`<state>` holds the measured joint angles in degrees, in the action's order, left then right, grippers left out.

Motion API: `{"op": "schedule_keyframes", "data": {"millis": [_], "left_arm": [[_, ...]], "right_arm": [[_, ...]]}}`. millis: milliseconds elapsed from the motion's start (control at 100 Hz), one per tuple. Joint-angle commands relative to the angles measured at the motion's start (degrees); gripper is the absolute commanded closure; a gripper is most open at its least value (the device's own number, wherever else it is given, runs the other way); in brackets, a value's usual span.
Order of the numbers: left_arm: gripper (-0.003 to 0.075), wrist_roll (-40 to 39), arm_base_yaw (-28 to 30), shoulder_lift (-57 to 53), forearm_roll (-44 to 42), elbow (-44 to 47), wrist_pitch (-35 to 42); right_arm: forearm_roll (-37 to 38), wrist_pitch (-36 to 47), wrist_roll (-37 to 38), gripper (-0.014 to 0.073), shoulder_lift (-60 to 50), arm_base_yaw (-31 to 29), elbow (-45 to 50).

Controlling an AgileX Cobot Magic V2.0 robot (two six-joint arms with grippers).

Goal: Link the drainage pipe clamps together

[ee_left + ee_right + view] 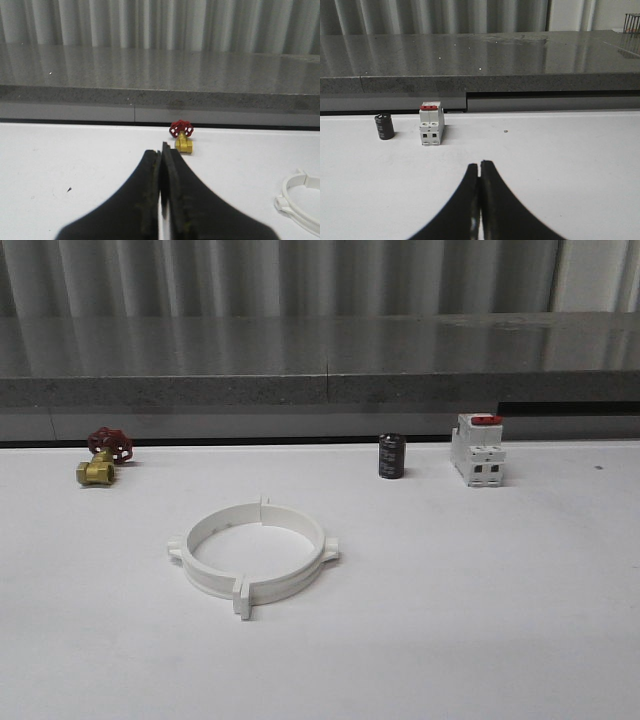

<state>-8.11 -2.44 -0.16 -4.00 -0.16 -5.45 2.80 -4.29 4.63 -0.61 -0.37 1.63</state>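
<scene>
White plastic drainage pipe clamps (255, 555), two half-rings, are seen joined as one ring mid-table, apart from both closed, empty grippers: left gripper (161, 155), right gripper (479, 167). One brass valve (101, 460), one black cylinder (391, 456), one switch block (477, 450) are counted.

a white table (500, 620) bears joined drainage pipe clamps (254, 551), brass valve (100, 462), dark cylinder (391, 456) and switch block (477, 449).

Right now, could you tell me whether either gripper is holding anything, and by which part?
Nothing is held: the left gripper and right gripper are both shut and empty.
</scene>
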Motion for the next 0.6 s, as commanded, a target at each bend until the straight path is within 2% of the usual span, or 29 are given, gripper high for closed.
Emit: {"op": "schedule_keyframes", "data": {"millis": [0, 590], "left_arm": [[0.0741, 0.0, 0.4, -1.8, 0.1, 2.1, 6.1], [0.0741, 0.0, 0.4, -2.0, -0.3, 2.7, 6.1]], "right_arm": [[0.1, 4.6, 0.0, 0.0659, -1.1, -0.4, -1.1], [0.1, 4.6, 0.0, 0.0659, -1.1, -0.4, -1.1]]}}
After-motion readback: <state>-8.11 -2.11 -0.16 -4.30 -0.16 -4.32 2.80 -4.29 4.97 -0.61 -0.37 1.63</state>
